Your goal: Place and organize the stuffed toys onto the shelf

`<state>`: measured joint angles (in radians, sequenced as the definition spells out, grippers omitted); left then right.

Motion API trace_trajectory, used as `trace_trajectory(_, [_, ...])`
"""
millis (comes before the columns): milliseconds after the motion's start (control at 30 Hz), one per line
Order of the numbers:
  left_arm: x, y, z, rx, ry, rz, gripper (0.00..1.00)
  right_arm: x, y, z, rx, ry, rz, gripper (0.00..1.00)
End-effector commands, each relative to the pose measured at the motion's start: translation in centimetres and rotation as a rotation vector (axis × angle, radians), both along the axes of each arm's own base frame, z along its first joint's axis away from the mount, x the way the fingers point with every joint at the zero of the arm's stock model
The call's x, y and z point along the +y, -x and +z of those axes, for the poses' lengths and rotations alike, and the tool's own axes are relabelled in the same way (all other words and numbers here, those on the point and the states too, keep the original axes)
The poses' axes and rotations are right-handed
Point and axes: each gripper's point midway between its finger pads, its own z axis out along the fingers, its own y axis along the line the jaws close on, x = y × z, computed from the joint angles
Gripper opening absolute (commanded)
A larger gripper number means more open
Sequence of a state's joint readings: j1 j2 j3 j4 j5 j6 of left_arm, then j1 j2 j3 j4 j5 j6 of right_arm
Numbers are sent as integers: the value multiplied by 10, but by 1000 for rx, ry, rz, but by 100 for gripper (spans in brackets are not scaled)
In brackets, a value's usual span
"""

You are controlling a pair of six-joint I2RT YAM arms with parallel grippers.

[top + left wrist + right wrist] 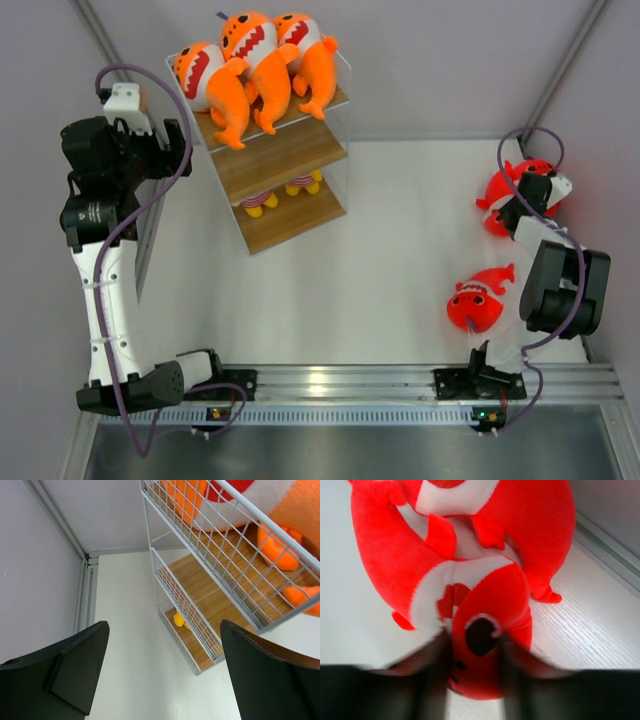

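Three orange stuffed sharks [255, 50] lie side by side on the top board of the wire-framed shelf [285, 160]. My left gripper [180, 150] is open and empty, raised beside the shelf's left side; its wrist view shows the shelf [210, 590] and an orange shark [280, 510] above. Two red sharks [505, 195] lie together at the far right. My right gripper [477, 680] is shut on the head of the nearer red shark [490, 645]; the other red shark [540, 530] lies behind it. A third red shark [477, 302] lies on the table at the near right.
Two small figures with yellow feet [260, 202] stand on the shelf's bottom board; one foot shows in the left wrist view [178, 619]. Grey walls close in the table at left, back and right [610, 535]. A metal rail [340, 382] runs along the near edge.
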<state>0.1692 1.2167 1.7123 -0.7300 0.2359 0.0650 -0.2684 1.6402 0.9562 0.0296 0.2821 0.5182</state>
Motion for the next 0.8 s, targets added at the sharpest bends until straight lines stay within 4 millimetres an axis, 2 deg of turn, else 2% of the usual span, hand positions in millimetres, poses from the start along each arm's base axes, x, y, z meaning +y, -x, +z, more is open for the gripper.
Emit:
trace_trajectory(0, [-10,16,8,-21,-10,-48,98,-2,-10,49,-127,30,24,16])
trace_trajectory(33, [-12,18,7,-19,-10,-60,98,1,-9,55,-139,34,46,1])
trace_trajectory(167, [-24,30,2,-3,-18,-126,98,17,-8,97,-222,55,148,0])
trace_trajectory(267, [-31,43,-5,19,-25,-168,98,40,-8,130,-250,105,286,0])
trace_trajectory(300, [-34,46,-7,23,-25,-184,98,56,-7,133,-223,119,344,0])
trace_trajectory(333, [-36,48,-9,27,-29,-195,98,65,-1,128,-151,162,406,0])
trace_trajectory(367, [-37,50,-11,33,-30,-202,98,76,-4,139,-149,198,457,0])
trace_trajectory(400, [-40,53,-15,43,-25,-221,98,102,-4,142,-126,254,561,0])
trace_trajectory(433, [-41,55,-19,51,-23,-226,98,116,-2,144,-112,272,616,0])
trace_trajectory(467, [-44,59,-18,46,-22,-240,98,145,2,146,-104,282,709,0])
trace_trajectory(567, [-51,65,-27,67,-11,-282,98,194,17,158,-122,351,934,0])
trace_trajectory(600, [-53,67,-29,72,-11,-290,98,218,26,170,-153,414,1041,0])
trace_trajectory(667, [-59,73,-30,74,-1,-321,98,246,40,182,-193,467,1172,0])
trace_trajectory(700, [-62,74,-30,70,4,-336,98,269,55,192,-221,554,1289,0])
trace_trajectory(767, [-69,78,-30,73,33,-372,98,300,79,195,-252,632,1463,0])
